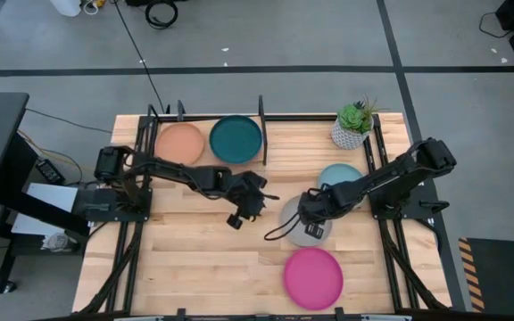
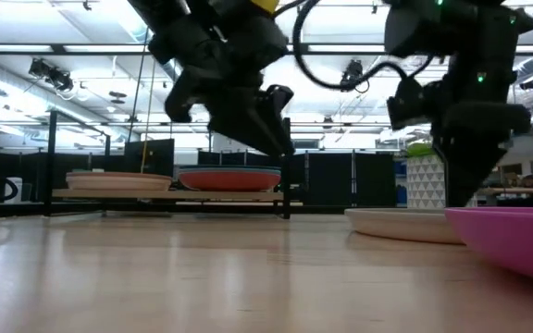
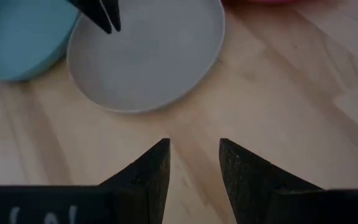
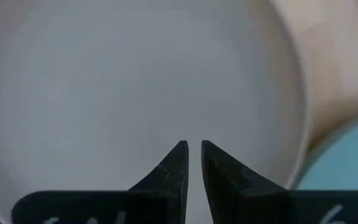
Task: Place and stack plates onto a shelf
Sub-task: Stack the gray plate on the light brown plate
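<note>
High view: orange plate (image 1: 180, 143) and teal plate (image 1: 236, 139) sit on shelf (image 1: 261, 116); grey plate (image 1: 293, 218), pale blue plate (image 1: 340, 176) and magenta plate (image 1: 312, 277) remain on table (image 1: 194, 267). Right gripper (image 4: 192, 149) hangs over grey plate, jaws nearly together, gripping nothing; left gripper (image 3: 194, 152) jaws apart, empty.

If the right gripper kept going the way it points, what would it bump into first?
Most likely the grey plate: the right gripper points down onto its inner surface, just above it, though the remaining gap is unclear.

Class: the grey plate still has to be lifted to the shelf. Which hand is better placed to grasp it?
Right. The right hand sits directly over the grey plate, fingers nearly together above it; the left hand hovers beside it over bare table.
</note>
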Tool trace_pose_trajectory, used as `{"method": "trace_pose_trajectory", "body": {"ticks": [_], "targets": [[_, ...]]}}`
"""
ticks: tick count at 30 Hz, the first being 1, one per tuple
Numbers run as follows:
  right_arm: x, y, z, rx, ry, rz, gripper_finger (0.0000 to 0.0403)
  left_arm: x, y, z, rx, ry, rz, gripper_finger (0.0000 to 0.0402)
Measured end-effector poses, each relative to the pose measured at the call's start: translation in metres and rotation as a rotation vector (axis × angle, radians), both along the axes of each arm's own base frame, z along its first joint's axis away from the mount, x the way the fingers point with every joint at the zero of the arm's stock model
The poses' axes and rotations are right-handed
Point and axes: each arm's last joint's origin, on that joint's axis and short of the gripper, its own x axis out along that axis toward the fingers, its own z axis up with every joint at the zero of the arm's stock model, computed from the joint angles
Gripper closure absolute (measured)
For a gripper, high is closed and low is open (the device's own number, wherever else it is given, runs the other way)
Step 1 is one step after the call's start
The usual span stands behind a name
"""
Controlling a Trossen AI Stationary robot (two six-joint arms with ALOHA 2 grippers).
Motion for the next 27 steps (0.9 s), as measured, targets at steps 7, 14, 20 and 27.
{"method": "trace_pose_trajectory", "body": {"ticks": [7,14,20,27], "targets": [[0.015,0.001,-0.02,0.007,-0.005,0.053,0.0352,-0.013,-0.015,-0.009,0.006,0.153,-0.01,0.0256],[0.03,-0.001,-0.002,0.069,-0.176,0.146,0.0352,-0.021,-0.018,-0.013,0.071,0.236,0.017,0.0256],[0.021,0.008,0.036,0.025,-0.226,0.122,0.0352,-0.011,-0.022,-0.014,0.107,0.147,-0.05,0.0256],[-0.003,0.023,0.06,-0.027,-0.272,0.082,0.0352,0.007,-0.034,-0.044,0.189,0.053,-0.223,0.0256]]}}
